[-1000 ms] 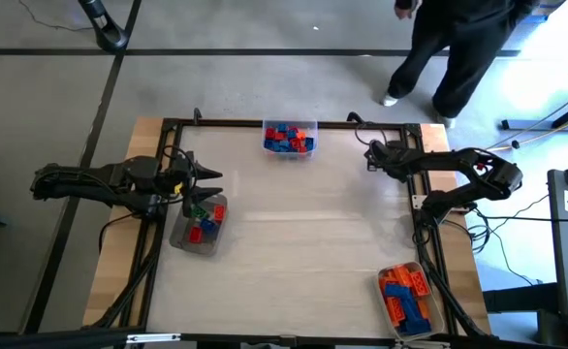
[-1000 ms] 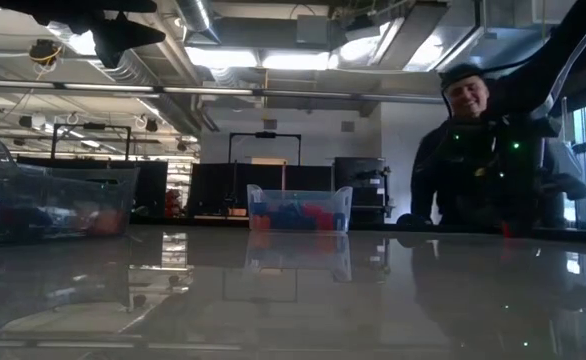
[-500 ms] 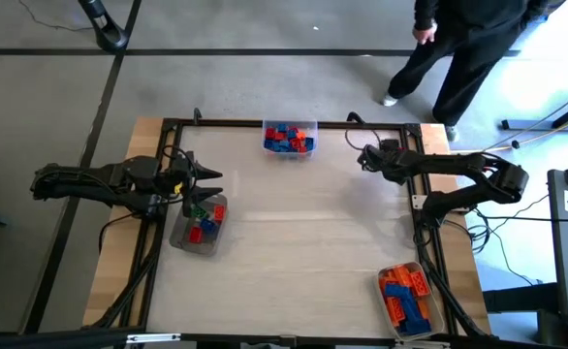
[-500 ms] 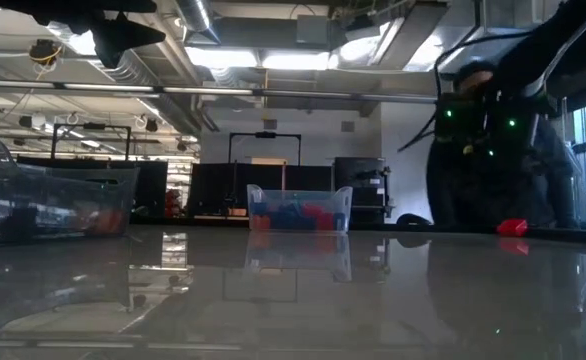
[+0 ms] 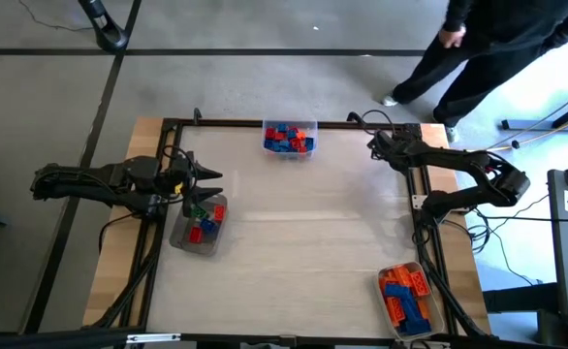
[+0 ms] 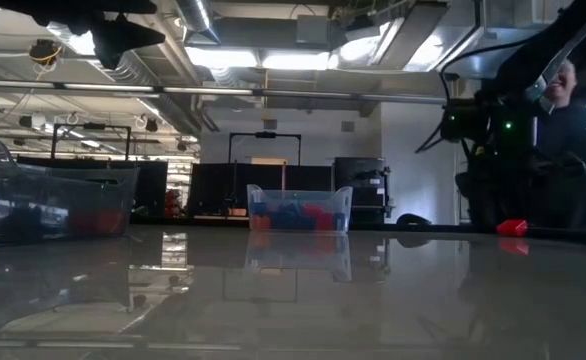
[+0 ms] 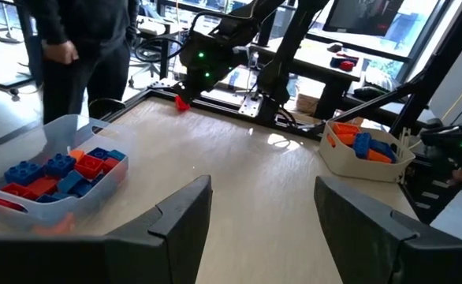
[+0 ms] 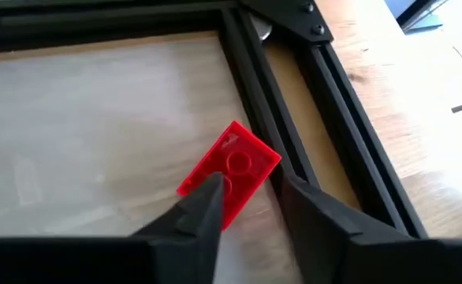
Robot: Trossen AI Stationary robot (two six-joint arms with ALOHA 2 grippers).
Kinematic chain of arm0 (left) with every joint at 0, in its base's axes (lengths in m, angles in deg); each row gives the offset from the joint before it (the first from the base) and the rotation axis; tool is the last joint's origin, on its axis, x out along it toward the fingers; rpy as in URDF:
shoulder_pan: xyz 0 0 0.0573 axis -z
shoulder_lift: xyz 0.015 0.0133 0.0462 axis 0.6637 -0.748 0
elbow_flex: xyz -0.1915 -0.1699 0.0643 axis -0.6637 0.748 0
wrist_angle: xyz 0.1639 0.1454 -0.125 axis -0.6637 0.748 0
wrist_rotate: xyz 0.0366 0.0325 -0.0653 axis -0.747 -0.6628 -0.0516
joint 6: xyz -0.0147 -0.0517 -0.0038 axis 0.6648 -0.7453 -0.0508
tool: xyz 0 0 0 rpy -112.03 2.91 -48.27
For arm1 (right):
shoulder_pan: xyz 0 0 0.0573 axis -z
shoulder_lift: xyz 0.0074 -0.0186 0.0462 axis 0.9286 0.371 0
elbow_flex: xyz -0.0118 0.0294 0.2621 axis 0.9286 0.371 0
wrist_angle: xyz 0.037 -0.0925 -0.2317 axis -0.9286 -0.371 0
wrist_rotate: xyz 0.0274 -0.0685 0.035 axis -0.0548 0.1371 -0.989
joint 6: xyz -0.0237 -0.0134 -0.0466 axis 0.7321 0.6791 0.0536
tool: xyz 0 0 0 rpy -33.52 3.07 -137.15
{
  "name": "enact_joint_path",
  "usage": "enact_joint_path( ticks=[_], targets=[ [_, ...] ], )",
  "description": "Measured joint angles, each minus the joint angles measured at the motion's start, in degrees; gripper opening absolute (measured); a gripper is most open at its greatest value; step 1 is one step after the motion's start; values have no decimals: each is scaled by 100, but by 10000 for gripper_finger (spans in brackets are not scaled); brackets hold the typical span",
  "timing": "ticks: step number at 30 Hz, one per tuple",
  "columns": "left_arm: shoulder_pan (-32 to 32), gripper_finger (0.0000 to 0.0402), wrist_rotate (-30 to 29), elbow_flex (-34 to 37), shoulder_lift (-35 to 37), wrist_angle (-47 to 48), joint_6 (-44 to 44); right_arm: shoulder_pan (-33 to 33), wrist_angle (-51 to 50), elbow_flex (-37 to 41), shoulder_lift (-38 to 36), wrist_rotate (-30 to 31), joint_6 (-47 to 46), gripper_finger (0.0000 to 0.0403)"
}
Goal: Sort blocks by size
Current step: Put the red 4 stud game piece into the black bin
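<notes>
A flat red block (image 8: 229,170) lies on the table in the far right corner, close to the black frame rail (image 8: 270,102); the low view shows this block (image 6: 511,227) resting flat on the tabletop. My right gripper (image 8: 251,209) hovers open just above it, one finger on each side, touching nothing. My left gripper (image 7: 262,213) waits open at the table's left, above a clear tray (image 5: 202,225) of red, green and blue blocks. More blocks fill a tray at the far edge (image 5: 290,138) and one at the near right (image 5: 410,299).
Black frame rails run along the table's edges, one of them (image 5: 422,208) right beside my right arm. A person (image 5: 478,48) walks on the floor beyond the far right corner. The wide middle of the tabletop (image 5: 303,233) holds no objects.
My right gripper has risen off the table at the far right corner. The red block, hidden behind it a second ago, now lies bare on the tabletop and has not moved in the last half second. The person behind the table has walked toward the right.
</notes>
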Motion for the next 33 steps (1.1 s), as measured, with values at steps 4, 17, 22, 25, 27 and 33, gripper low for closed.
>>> enact_joint_path(
  ticks=[4, 17, 22, 25, 27, 33],
  targets=[
    [0, 214, -1, 0, -3, 31, 29, 137, 264, 100, 15, 79, 22, 172],
    [0, 214, 0, 0, -96, 26, 133, 321, 1856, 752, 102, 324, 358, 236],
    [0, 214, -2, 0, -96, 25, 136, 315, 2030, 816, 414, 174, 494, 237],
    [0, 214, -1, 0, -96, 12, 135, 303, 2365, 795, 534, -83, 852, 237],
    [0, 214, -1, 0, -96, 11, 133, 303, 2411, 795, 553, -151, 875, 237],
    [0, 214, -2, 0, -96, 9, 135, 288, 2449, 813, 561, -873, 1246, 236]
  ],
)
